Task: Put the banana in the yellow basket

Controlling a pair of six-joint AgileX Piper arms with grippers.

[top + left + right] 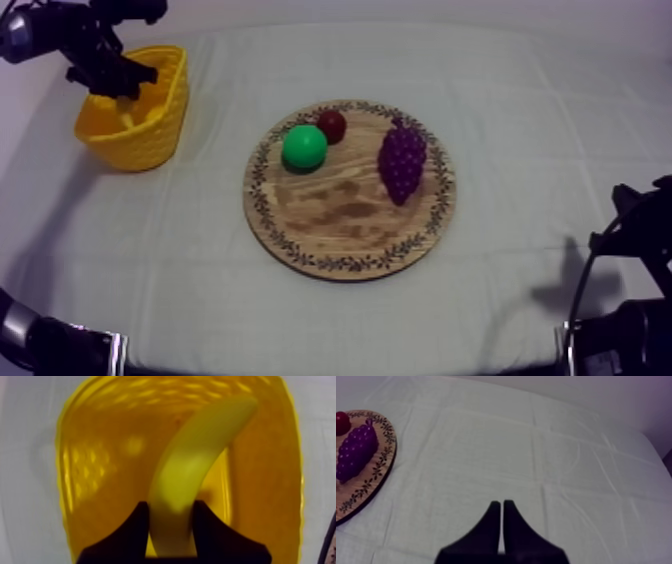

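left claw (171, 510) over yellow basket (100, 491) | banana (200, 451) clamped, reaching into it

The table (520, 120) is carrying one board (350, 225), one basket (150, 135), one banana (190, 471), one grape bunch (402, 160), one small red fruit (332, 126) and one green fruit (304, 147), perhaps a pear.

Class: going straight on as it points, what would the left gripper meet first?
Probably the inside of the yellow basket: the left gripper, shut on the banana, points into it; depth is unclear.
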